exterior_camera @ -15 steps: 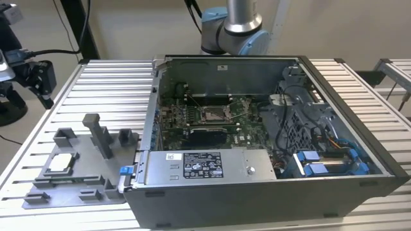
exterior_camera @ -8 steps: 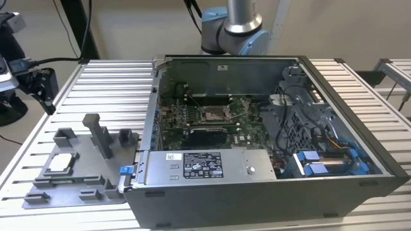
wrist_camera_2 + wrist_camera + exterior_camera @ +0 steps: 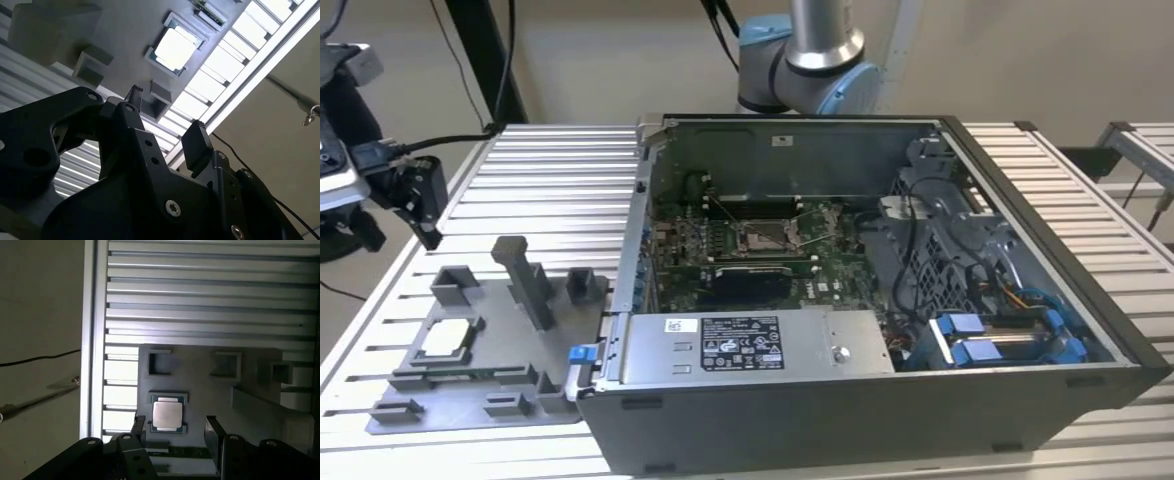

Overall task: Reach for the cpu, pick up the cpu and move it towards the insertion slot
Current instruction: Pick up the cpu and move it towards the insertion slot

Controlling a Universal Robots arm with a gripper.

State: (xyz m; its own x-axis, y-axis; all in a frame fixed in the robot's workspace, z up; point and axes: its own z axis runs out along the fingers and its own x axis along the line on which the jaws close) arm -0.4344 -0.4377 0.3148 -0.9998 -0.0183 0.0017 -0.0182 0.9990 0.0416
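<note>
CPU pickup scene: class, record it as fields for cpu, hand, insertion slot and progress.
cpu: lying in a recess of the grey holder on the table
hand: open, poised over the cpu, not touching it
insertion slot: inside the open computer case
progress: cpu not yet picked up

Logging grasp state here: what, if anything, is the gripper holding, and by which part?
Nothing is held. The gripper is open, with empty space between its fingers; the cpu lies in its grey holder, clear of them.
</note>
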